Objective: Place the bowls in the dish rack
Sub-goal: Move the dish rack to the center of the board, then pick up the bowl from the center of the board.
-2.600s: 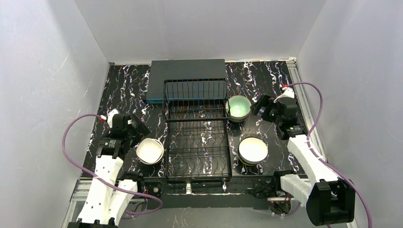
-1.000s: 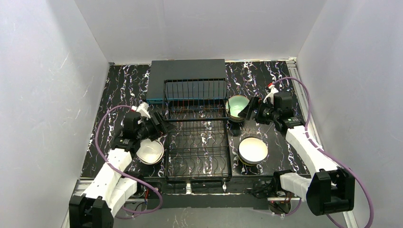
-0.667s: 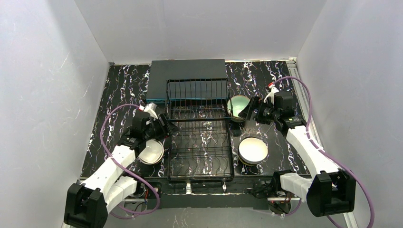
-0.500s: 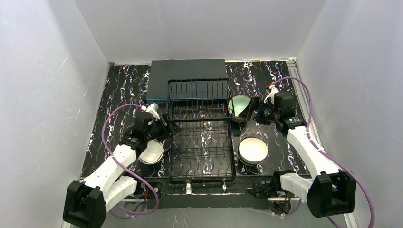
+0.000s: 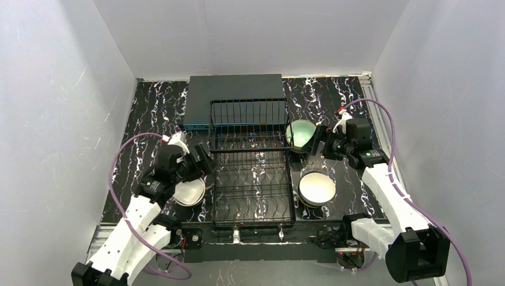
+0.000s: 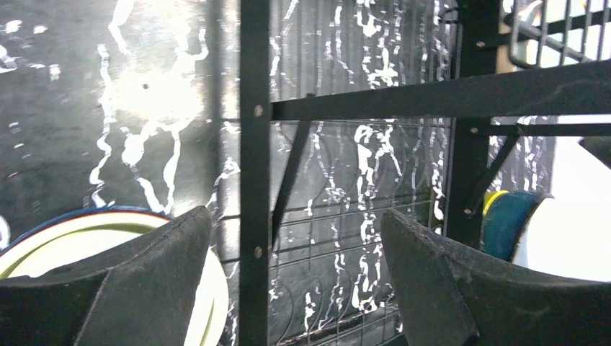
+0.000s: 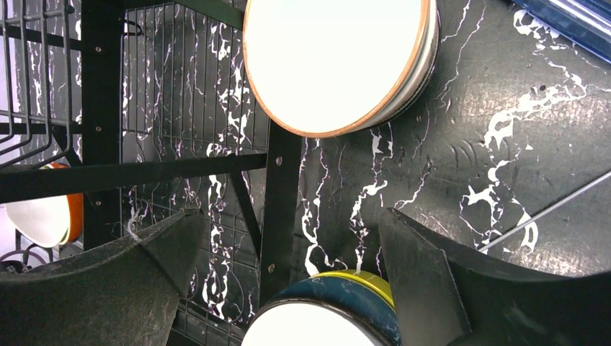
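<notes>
Tools both spread wide, holding nothing: left tool [image 5: 202,161] at dish rack [image 5: 253,205] side, right tool [image 5: 318,144] near mint bowl [image 5: 300,133]

Left arm [image 5: 138,210] stretched forward, angled inward; left gripper [image 5: 204,161] pointed rightward, jaws seen spread wide in wrist view [image 6: 292,220]. Right arm [image 5: 388,192] stretched forward, forearm angled inward; right gripper [image 5: 315,143] turned leftward, jaws likewise held wide apart [image 7: 288,220].

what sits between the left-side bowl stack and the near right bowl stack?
The dish rack fills that gap, left stack to near right stack; clearest in the top view.
</notes>
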Motion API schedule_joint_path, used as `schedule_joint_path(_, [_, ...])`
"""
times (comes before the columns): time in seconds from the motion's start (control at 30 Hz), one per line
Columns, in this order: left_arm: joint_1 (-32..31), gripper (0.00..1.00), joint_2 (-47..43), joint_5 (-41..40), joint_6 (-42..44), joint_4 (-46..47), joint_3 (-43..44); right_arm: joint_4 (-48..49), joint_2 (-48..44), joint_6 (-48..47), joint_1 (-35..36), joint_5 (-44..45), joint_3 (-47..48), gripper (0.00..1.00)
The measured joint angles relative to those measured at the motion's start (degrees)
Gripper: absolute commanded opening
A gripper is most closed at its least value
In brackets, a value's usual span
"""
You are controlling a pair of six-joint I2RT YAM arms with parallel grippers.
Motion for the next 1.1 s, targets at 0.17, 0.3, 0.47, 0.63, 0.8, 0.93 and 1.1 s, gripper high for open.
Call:
schedule_joint_path(0.17, [0.00,0.85,-3.32,-6.82,-0.81,-10.69,2.71,-1.33,-0.98,-0.76,0.00,0.42,0.00,0.99])
schedule_joint_path(0.3, [0.00,0.85,-5.84,-13.44,-5.16,-20.55,5.18,-1.53,-0.96,-0.83,0.00,0.42,0.00,0.99])
schedule_joint_path(0.47, [0.00,0.85,-9.49,-21.66,-12.09,-31.71,9.60,-1.57,-0.96,-0.87,0.00,0.42,0.00,0.99])
schedule_joint_path(0.63, [0.00,0.85,-11.37,-28.28,-19.23,-40.81,12.79,-1.68,-0.96,-0.85,0.00,0.37,0.02,0.99])
schedule_joint_path(0.8, [0.00,0.81,-10.69,-33.00,-26.86,-49.70,12.96,-2.03,-0.96,-0.87,0.00,0.35,0.02,0.99])
schedule_joint_path(0.93, [0.00,0.78,-9.25,-33.99,-30.62,-52.96,12.85,-2.03,-0.96,-0.87,0.00,0.35,0.04,0.99])
schedule_joint_path(1.1, [0.00,0.74,-6.97,-33.29,-31.74,-51.74,11.15,-2.01,-0.96,-0.87,0.00,0.33,0.07,0.99])
